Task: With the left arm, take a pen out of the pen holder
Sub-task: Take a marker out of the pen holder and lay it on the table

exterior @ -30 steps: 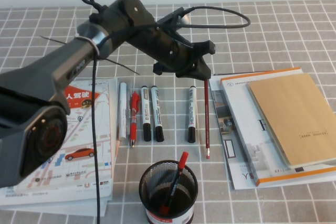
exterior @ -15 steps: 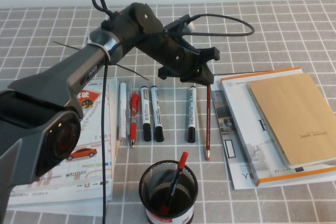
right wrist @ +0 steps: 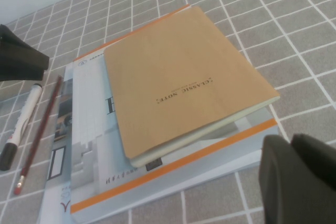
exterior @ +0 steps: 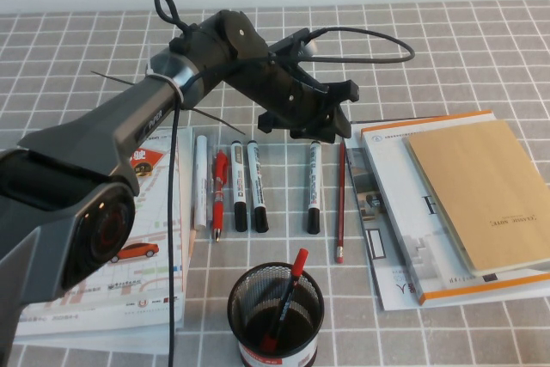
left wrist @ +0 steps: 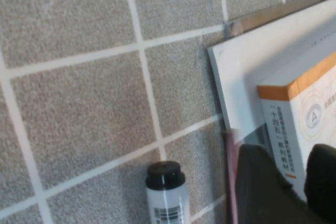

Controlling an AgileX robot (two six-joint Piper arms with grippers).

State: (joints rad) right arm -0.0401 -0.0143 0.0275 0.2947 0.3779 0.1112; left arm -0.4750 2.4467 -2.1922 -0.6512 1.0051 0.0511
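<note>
The black mesh pen holder (exterior: 247,331) stands at the near edge of the table, with one red-capped pen (exterior: 284,296) leaning inside it. A red pencil (exterior: 339,204) lies flat on the grey tiled cloth, its eraser end toward the holder. My left gripper (exterior: 337,133) hovers low over the pencil's far end. In the left wrist view that gripper (left wrist: 295,169) is open: book print shows between its fingers, and the pencil (left wrist: 229,182) lies outside them, beside one finger. My right gripper (right wrist: 299,182) is shut, low beside the book stack.
A white pen (exterior: 200,182), a red pen (exterior: 220,191) and three black-capped markers (exterior: 257,186) lie in a row left of the pencil. A tan notebook (exterior: 477,191) tops a book stack (exterior: 395,281) on the right. A map booklet (exterior: 129,247) lies on the left.
The left gripper's jaws have opened and let go of the red pencil, which now lies on the cloth. The left arm shifted slightly right.
</note>
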